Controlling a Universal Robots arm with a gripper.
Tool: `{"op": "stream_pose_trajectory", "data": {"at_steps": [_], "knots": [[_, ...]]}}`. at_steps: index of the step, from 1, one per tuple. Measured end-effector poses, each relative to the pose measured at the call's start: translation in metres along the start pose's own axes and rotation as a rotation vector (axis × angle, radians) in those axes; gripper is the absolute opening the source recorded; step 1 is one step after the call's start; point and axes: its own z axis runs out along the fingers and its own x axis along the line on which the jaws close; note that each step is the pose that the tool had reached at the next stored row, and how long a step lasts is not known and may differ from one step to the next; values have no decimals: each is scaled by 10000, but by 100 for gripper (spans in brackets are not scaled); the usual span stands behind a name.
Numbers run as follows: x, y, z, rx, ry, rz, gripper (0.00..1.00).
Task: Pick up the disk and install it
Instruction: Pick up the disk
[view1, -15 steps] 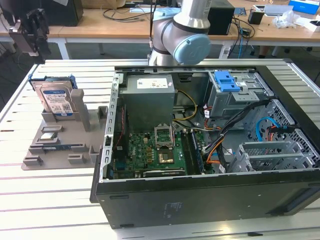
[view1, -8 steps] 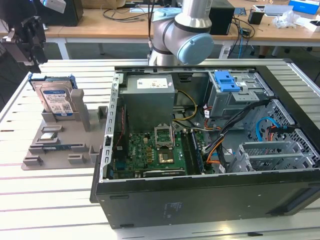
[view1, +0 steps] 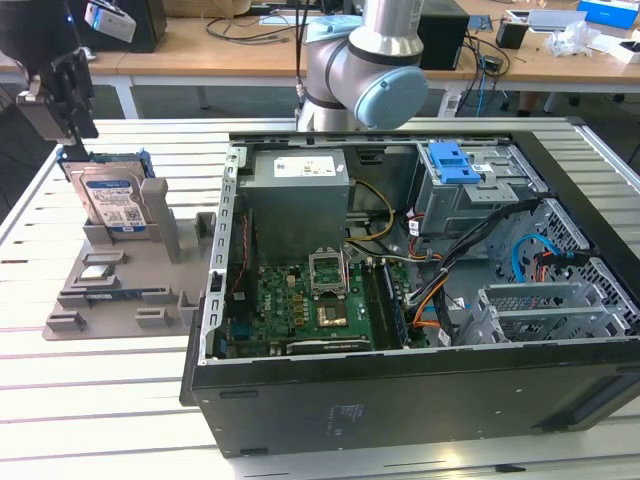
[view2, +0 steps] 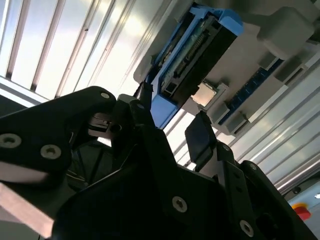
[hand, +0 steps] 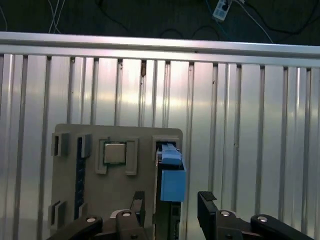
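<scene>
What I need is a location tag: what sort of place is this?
Likely a robotics lab for PC assembly: an open desktop computer case lies on a slatted aluminium table, the disk stands in a grey fixture, and cable-strewn desks stand behind.

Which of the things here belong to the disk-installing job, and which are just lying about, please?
Part of the job: disk, standing in the grey holder; open gripper above it; computer case, probably where it goes.
Just lying about: chip on the holder; power supply; motherboard; cables on the desk behind.
</scene>
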Motion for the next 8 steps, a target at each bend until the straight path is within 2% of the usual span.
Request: {"op": "stream_pose_trajectory", "data": {"at_steps": [3, 5, 8], "knots": [[-1, 2, 90, 2, 2, -70, 54], [-15, 27, 241, 2, 2, -51, 54], [-22, 44, 398, -1, -9, 270, 54]]}}
